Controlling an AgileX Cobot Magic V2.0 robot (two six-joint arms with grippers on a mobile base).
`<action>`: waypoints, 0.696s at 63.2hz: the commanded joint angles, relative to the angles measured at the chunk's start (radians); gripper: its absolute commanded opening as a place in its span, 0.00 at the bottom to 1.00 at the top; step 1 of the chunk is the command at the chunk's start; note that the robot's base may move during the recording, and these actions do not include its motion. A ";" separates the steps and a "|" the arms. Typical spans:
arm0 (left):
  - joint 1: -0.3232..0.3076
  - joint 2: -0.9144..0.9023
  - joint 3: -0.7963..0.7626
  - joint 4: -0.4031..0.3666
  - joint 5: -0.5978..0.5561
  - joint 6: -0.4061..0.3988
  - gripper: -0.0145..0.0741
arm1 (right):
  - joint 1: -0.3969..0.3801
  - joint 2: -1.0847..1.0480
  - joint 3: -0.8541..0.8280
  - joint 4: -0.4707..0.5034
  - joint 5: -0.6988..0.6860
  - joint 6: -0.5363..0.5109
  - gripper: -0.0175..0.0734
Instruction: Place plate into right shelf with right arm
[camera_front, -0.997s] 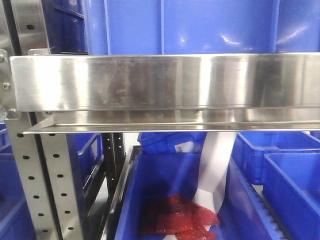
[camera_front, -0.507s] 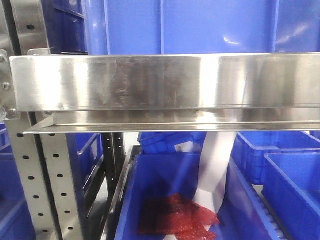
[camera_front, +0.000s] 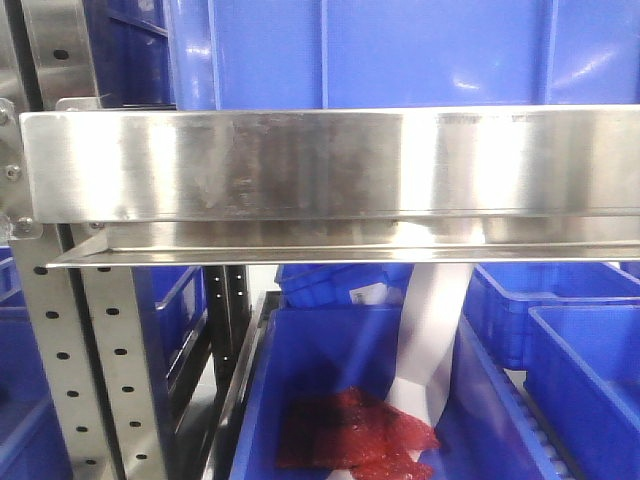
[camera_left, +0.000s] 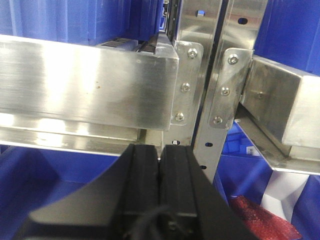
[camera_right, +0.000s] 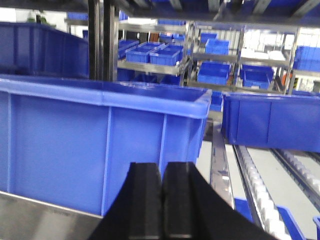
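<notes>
Your right end effector (camera_right: 161, 200): fingers pressed together, empty, facing a blue bin (camera_right: 100, 145). Left end effector (camera_left: 159, 185): likewise together. Plate: unseen.

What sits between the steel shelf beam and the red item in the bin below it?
In the front-facing view, a white strip hangs from beneath the steel beam down to the red item inside the blue bin.

The shelf (camera_front: 330, 165) is brushed stainless steel; its front rail runs level across the front view, bolted to perforated uprights (camera_front: 50, 330) at the left.
</notes>
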 joint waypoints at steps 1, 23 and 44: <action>-0.002 -0.010 0.010 -0.008 -0.090 -0.007 0.02 | -0.004 0.009 -0.025 -0.008 -0.077 -0.003 0.25; -0.002 -0.010 0.010 -0.008 -0.090 -0.007 0.02 | -0.004 0.009 -0.025 -0.008 -0.074 -0.003 0.25; -0.002 -0.010 0.010 -0.008 -0.090 -0.007 0.02 | -0.004 -0.003 0.047 -0.006 -0.109 -0.003 0.25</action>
